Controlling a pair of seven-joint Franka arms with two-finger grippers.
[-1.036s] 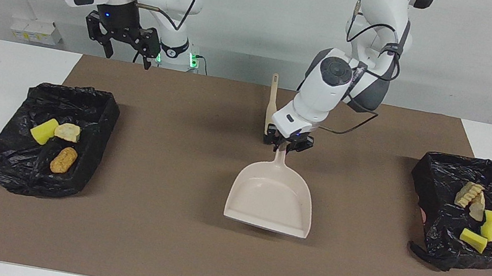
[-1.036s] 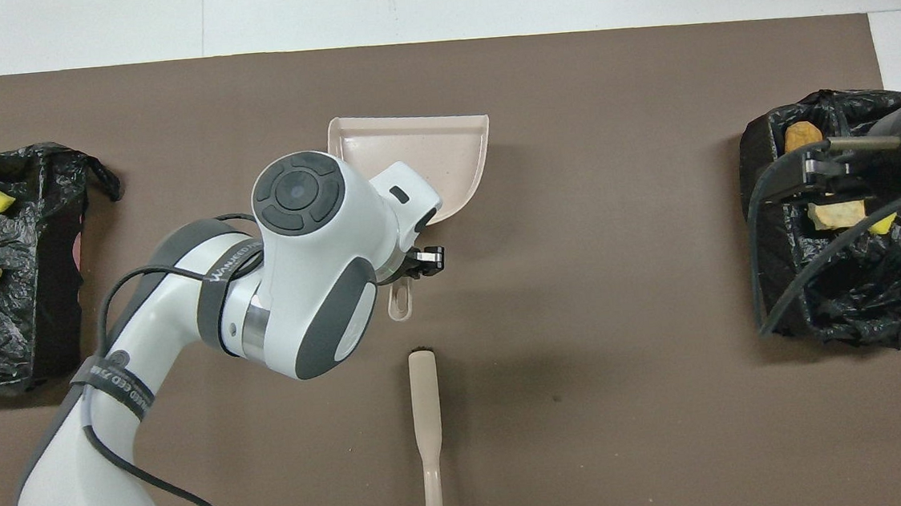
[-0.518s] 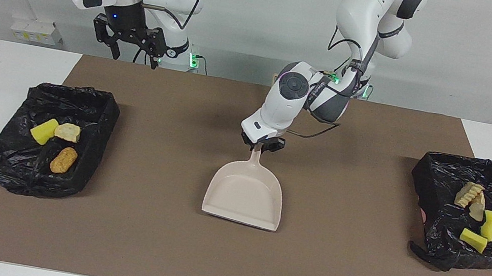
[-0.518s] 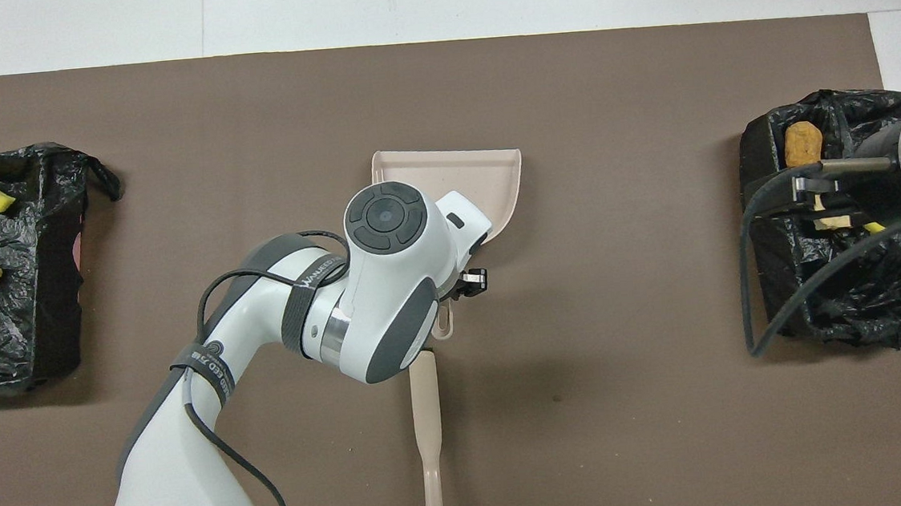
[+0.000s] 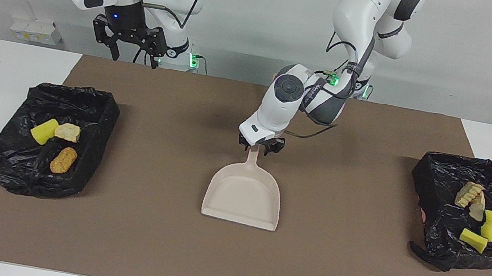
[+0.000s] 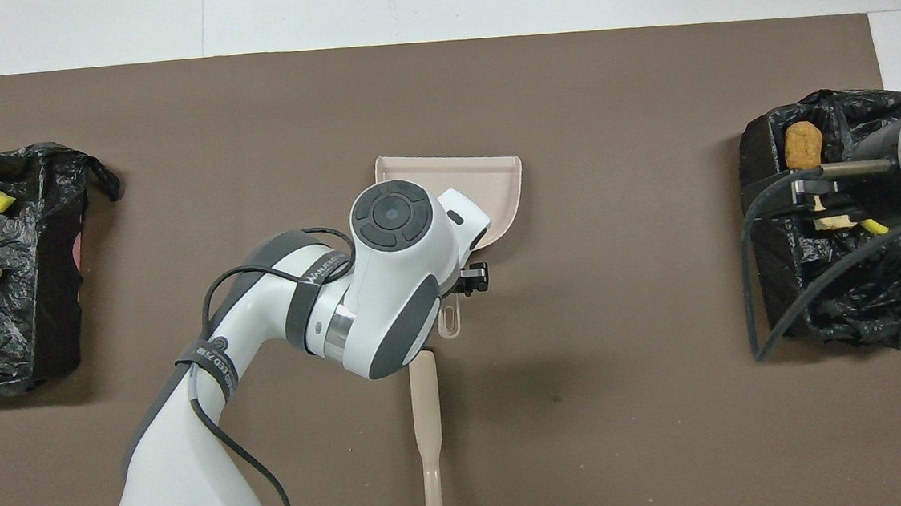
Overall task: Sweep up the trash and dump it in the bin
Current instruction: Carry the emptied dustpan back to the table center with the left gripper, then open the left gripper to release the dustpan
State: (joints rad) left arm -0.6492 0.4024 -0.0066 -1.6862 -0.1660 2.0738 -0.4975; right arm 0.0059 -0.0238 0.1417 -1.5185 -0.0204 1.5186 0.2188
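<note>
My left gripper, fingers unreadable, sits at the dustpan handle, pan flat because the trash lies binned.

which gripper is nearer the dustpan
Left. The left gripper is right at the handle of the dustpan mid-table; the right gripper waits up in the air at the right arm's end, well away from it.

My left gripper is lowered at table centre, arm bent forward. My right gripper waits raised, fingers spread apart.
</note>
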